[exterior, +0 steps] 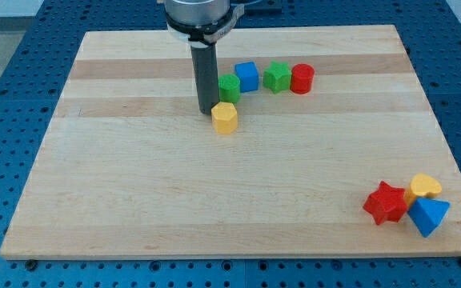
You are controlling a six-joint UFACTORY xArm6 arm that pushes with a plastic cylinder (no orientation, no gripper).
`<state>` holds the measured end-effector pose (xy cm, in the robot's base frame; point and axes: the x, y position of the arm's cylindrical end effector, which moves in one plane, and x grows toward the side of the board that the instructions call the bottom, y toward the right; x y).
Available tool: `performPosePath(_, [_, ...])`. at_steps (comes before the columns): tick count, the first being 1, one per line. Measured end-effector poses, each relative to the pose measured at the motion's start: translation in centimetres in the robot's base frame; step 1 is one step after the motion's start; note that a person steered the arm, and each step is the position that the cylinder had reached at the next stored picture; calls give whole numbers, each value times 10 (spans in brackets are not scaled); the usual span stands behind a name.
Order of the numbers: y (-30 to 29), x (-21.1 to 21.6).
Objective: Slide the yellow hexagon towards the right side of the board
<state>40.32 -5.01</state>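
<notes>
top row – green block (230,86) | blue cube (246,77) | green star (277,76) | red cylinder (302,79) – bottom right: red star (385,202) | yellow heart (426,187) | blue triangle (428,215)

A wooden board (134,200) is carrying a yellow hexagon (225,117), green (230,86), blue (246,77), and red (302,78) blocks, and a corner cluster (406,204).

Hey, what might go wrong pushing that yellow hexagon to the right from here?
My tip sits at the yellow hexagon's upper left, not squarely left, so a rightward push may glance off and send it toward the view's bottom. The green block stands close beside the rod and may get dragged along.
</notes>
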Motion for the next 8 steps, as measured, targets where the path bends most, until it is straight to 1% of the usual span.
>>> performPosePath(2, [7, 43])
performPosePath(3, [30, 55])
performPosePath(8, [211, 57])
